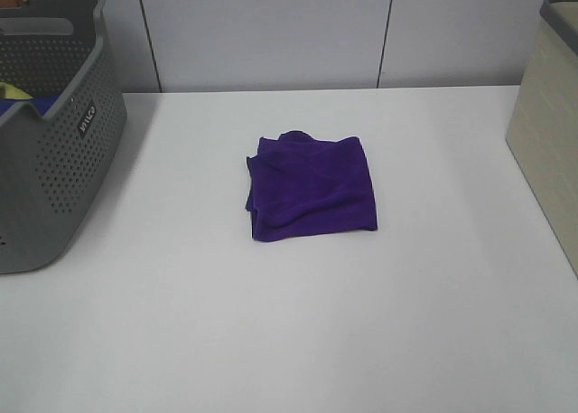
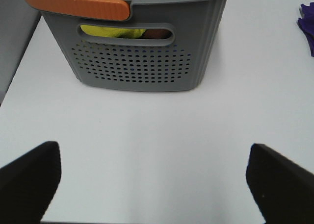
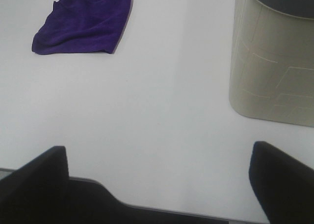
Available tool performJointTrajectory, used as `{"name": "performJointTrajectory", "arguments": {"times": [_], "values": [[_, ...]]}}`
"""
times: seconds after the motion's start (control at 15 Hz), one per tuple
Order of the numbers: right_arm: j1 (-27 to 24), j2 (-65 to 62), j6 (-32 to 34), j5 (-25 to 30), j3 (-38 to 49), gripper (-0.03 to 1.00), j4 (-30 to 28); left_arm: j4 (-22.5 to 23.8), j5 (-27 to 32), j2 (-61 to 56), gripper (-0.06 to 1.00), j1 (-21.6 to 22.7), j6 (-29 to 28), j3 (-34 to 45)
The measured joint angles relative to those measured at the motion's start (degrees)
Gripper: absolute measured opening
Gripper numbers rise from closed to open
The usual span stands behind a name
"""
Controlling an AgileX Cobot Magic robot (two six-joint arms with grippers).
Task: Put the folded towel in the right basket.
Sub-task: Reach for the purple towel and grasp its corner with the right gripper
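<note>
folded purple cloth towel: we judge it soft, light, floppy | pinch all layers, probably mid-fold | left tool, right tool gape empty

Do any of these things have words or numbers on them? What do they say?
Small dark tag on the side of the grey basket: white letters, too small and blurred to read.
Purple towel: no writing.
Beige basket: no writing that shows, only grooved lines.

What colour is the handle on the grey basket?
Orange. The handle shows best in the left wrist view.
</note>
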Motion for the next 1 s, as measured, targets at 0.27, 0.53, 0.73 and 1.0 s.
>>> {"name": "performJointTrajectory", "arguments": {"times": [0.27,0.53,0.73,1.0], "values": [[0.00,0.00,0.00,0.00,0.00,0.96,0.00,0.00,0.00,0.00,0.99,0.00,0.00,0.00],[0.00,0.00,0.00,0.00,0.00,0.96,-0.06,0.00,0.00,0.00,0.99,0.00,0.00,0.00],[0.00,0.00,0.00,0.00,0.00,0.96,-0.06,0.00,0.00,0.00,0.99,0.00,0.00,0.00],[0.00,0.00,0.00,0.00,0.00,0.96,-0.06,0.00,0.00,0.00,0.99,0.00,0.00,0.00]]}}
